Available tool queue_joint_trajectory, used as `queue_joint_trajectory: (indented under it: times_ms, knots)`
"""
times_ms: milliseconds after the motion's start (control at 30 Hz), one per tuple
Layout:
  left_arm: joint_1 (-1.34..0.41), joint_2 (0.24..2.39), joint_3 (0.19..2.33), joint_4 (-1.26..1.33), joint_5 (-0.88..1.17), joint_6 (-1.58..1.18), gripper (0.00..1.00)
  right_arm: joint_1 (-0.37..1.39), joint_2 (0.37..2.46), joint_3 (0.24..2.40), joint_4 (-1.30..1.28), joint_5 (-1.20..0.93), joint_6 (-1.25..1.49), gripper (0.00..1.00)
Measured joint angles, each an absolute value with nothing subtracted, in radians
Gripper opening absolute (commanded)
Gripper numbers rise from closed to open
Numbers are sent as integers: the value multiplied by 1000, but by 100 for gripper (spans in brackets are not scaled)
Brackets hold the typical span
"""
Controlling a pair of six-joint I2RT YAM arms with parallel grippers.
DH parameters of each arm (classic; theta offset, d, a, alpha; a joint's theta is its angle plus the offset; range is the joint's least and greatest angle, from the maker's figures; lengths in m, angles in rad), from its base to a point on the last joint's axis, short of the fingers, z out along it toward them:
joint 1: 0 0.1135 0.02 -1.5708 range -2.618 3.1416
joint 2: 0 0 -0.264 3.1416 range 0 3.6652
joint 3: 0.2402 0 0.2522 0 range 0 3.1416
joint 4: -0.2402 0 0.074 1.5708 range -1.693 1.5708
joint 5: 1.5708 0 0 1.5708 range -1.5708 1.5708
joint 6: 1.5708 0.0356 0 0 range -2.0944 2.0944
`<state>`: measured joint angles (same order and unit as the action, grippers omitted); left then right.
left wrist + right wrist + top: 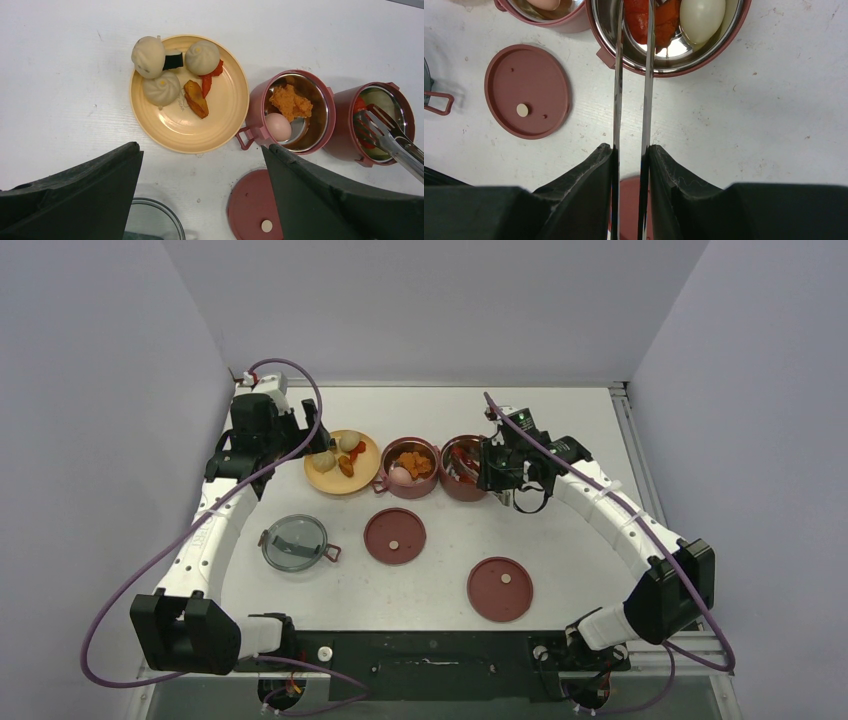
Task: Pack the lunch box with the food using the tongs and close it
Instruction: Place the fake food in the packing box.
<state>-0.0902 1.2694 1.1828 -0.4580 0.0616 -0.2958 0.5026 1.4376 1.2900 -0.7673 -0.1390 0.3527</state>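
The left gripper is held over the far-left side of the plate, its fingers spread wide with nothing between them. On the plate, three whitish dumplings, a brown piece and a red piece are seen, not yet packed. Just beside the plate on its right stands the first container, in which an orange heap and a pinkish egg-like piece lie. Further right of the plate, the second container is set, holding red pieces and a whitish egg-like piece. The tongs are gripped by the right gripper, its fingers drawn narrow on the two arms, and their tips are lowered into that second container. Whether a piece is pinched there cannot be told. A drop-off is judged to be in hand. The squeeze should be eased only until the piece falls, and the tongs raised clear of the rim before being carried left toward the plate, lest the container be dragged. The disc lids and grey top lid are laid nearer the arms than the plate. No brand, label or writing can be read.
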Motion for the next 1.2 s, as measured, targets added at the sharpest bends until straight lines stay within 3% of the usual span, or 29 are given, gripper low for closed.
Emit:
queue_joint_trajectory:
  times_ms: [333, 1200]
  knots:
    - [-90, 1269, 1183, -458, 66, -296, 97, 503, 1437, 1290, -762, -138, 363, 45]
    - [-53, 1240, 1171, -444, 75, -308, 97, 537, 1353, 1339, -767, -68, 382, 37]
